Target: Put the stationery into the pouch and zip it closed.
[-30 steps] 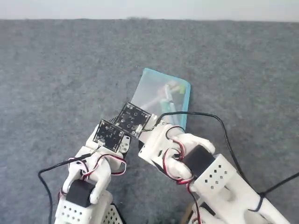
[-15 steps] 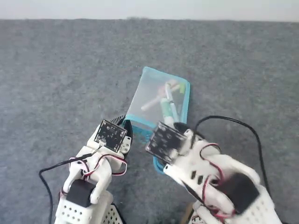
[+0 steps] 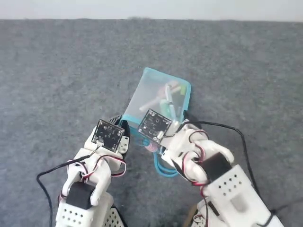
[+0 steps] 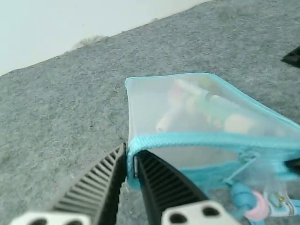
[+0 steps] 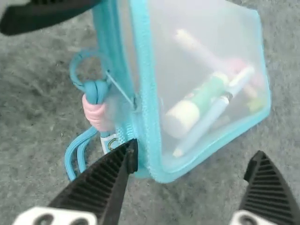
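The translucent teal-edged pouch (image 3: 158,94) lies on the grey carpet with pens and markers (image 3: 166,101) inside it. My left gripper (image 4: 130,165) is shut on the pouch's near corner, pinching the teal zipper edge (image 4: 187,139). A pink charm (image 5: 96,112) and a teal loop cord (image 5: 77,145) hang from the zipper pull (image 5: 134,101). My right gripper (image 5: 196,152) is open and straddles the pouch's (image 5: 197,70) other near corner, one finger (image 5: 110,176) beside the zipper. In the high view both arms meet at the pouch's near end; the right wrist board (image 3: 154,124) covers that end.
Grey carpet (image 3: 57,71) spreads around the pouch on every side, and a pale wall (image 3: 151,8) runs along the far edge. Black cables (image 3: 227,130) trail from both arms near the front.
My right arm swung back toward the front right, then came forward again over the pouch's near end. The teal cord and pink charm now show beside it. The left arm kept its hold.
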`<act>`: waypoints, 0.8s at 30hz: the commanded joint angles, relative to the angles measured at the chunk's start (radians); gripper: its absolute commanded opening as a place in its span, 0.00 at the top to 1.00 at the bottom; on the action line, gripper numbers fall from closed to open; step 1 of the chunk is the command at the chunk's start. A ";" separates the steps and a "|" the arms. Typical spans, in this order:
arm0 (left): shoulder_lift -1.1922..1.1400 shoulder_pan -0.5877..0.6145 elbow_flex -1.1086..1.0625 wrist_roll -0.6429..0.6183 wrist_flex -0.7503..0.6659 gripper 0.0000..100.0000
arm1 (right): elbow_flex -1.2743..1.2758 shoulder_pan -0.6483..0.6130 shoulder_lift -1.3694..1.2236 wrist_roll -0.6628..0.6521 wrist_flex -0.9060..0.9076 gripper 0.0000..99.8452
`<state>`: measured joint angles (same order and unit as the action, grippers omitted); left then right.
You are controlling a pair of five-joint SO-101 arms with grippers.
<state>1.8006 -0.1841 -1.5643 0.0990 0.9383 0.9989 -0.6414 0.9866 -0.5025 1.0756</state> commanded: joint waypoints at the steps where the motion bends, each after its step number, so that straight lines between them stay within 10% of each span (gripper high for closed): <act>1: 0.012 0.012 0.042 0.005 0.000 0.99 | -0.006 0.013 -0.050 -0.037 -0.021 0.63; 24: 0.012 0.015 0.053 0.005 0.005 0.99 | 0.146 -0.077 0.170 -0.002 0.002 0.62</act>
<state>1.8006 -0.1765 -1.5658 0.0990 0.9383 1.1492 -0.7043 1.1324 -0.5178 1.0817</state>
